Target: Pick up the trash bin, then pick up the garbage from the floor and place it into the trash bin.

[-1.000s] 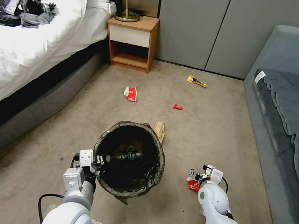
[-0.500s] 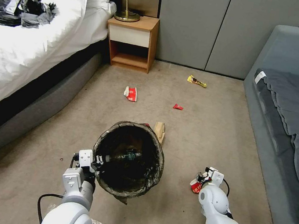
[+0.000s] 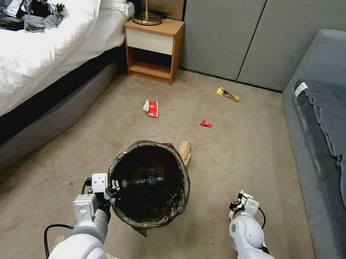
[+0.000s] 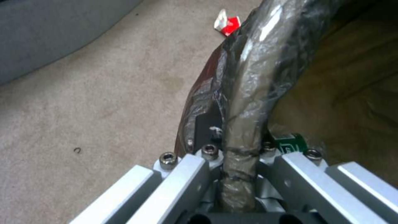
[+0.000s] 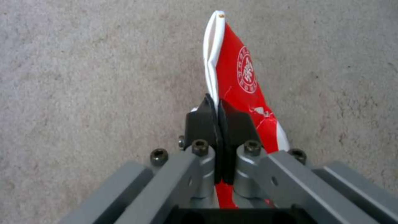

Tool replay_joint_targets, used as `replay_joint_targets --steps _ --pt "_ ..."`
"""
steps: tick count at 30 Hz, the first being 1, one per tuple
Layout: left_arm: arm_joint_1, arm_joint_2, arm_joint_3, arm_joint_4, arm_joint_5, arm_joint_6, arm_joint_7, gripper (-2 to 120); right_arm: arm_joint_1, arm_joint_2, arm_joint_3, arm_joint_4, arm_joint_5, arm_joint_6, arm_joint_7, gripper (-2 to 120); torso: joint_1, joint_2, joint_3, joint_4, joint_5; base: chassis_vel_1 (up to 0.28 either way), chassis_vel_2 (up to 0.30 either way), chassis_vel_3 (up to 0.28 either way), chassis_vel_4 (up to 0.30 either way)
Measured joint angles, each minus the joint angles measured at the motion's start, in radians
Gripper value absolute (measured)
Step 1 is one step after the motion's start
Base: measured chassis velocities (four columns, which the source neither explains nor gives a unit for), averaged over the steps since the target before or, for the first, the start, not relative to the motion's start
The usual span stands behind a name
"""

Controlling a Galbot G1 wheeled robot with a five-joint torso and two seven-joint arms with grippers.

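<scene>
Two grippers clenched: left gripper (image 4: 232, 161) pinching trash bin (image 3: 148, 184) rim, right gripper (image 5: 217, 118) grasping crushed red cup (image 5: 244, 81).

**Materials and finishes, current frame**

Carpet (image 3: 238, 156): short-pile cloth, matt, slightly rough, beige.
Bin (image 3: 149, 184) liner: thin dark plastic film, glossy and wrinkled where it folds over the rim (image 4: 248, 77).
Bottle (image 3: 148, 181) in the bin: clear plastic, green printed label.
Left gripper (image 4: 238, 155): brushed grey metal bars, steel socket screws; clamped on the rim.
Right gripper (image 5: 217, 124): same metal bars, matt black pads pressed onto a cup (image 5: 242, 81).
Cup: red-and-white coated paper, smooth, creased flat.
Second cup (image 3: 151, 108): same paper.
Bag (image 3: 185, 150): brown matt paper.
Nightstand (image 3: 153, 49): smooth wood veneer, white drawer front.
Sofa (image 3: 334, 113): grey matt cloth.
</scene>
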Motion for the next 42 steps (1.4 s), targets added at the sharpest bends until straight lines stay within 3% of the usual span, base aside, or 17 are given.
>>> replay_joint_targets --steps 12,14,18,20,22,23,26,27,29,30,32,33,36,42 --pt "0.002 0.001 0.001 -0.001 -0.003 0.0 -0.001 0 -0.017 -0.003 0.001 0.03 -0.051 0.071 0.004 0 0.0 0.0 0.0 0.0001 0.0002 0.0 0.0 0.0 0.0" --pt "0.002 0.002 0.001 -0.001 -0.006 0.0 -0.001 0 -0.029 -0.005 0.001 0.059 -0.081 0.114 -0.008 0 0.0 0.0 0.0 0.0 0.0002 0.0 0.0 0.0 0.0" --pt "0.0 0.005 0.001 0.006 -0.014 0.003 -0.001 0 -0.089 -0.017 0.001 0.237 -0.178 0.335 -0.118 0 0.0 0.0 0.0 0.0001 0.0001 0.0 0.0 0.0 0.0" --pt "0.0 0.006 0.001 0.008 -0.015 0.004 -0.001 0 -0.1 -0.019 0.001 0.278 -0.179 0.357 -0.136 0 0.0 0.0 0.0 -0.0001 0.0001 0.0 0.0 0.0 0.0" --pt "-0.001 0.007 0.002 0.013 -0.016 0.004 -0.001 0 -0.14 -0.026 -0.001 0.436 -0.177 0.45 -0.209 0 0.0 0.0 0.0 0.0 -0.0003 0.0 0.0 0.0 0.0" --pt "-0.001 0.007 0.002 0.013 -0.016 0.004 -0.001 0 -0.14 -0.026 -0.001 0.436 -0.177 0.45 -0.209 0 0.0 0.0 0.0 0.0 -0.0003 0.0 0.0 0.0 0.0" --pt "-0.002 0.007 0.007 0.017 -0.017 0.006 -0.001 0 -0.198 -0.039 -0.016 0.637 -0.153 0.585 -0.362 0 0.0 0.0 0.0 0.0 -0.0002 0.0 0.0 0.0 0.0" --pt "-0.002 0.007 0.007 0.017 -0.017 0.006 -0.001 0 -0.198 -0.039 -0.016 0.637 -0.153 0.585 -0.362 0 0.0 0.0 0.0 0.0 -0.0002 0.0 0.0 0.0 0.0" --pt "-0.002 0.009 0.009 0.021 -0.017 0.007 -0.001 0 -0.242 -0.049 -0.039 0.752 -0.119 0.656 -0.49 0 0.0 0.0 0.0 0.0001 -0.0002 0.0 0.0 0.0 0.0" --pt "-0.002 0.009 0.009 0.021 -0.017 0.007 -0.001 0 -0.242 -0.049 -0.039 0.752 -0.119 0.656 -0.49 0 0.0 0.0 0.0 0.0001 -0.0002 0.0 0.0 0.0 0.0" --pt "-0.002 0.011 0.011 0.025 -0.018 0.008 -0.001 0 -0.296 -0.063 -0.069 0.832 -0.087 0.706 -0.635 0 0.0 0.0 0.0 0.0001 0.0 0.0 0.0 0.0 0.0" --pt "-0.002 0.011 0.011 0.025 -0.018 0.008 -0.001 0 -0.296 -0.063 -0.069 0.832 -0.087 0.706 -0.635 0 0.0 0.0 0.0 0.0001 0.0 0.0 0.0 0.0 0.0" --pt "-0.002 0.013 0.013 0.027 -0.021 0.009 0.0 0 -0.366 -0.094 -0.106 0.878 -0.065 0.729 -0.85 0 0.0 0.0 0.0 -0.0002 -0.0001 0.0 0.0 0.0 0.0" --pt "-0.004 0.013 0.015 0.029 -0.023 0.013 0.001 0 -0.388 -0.144 -0.15 0.833 -0.069 0.729 -0.967 0 0.0 0.0 0.0 0.0001 0.0001 0.0 0.0 0.0 0.0"
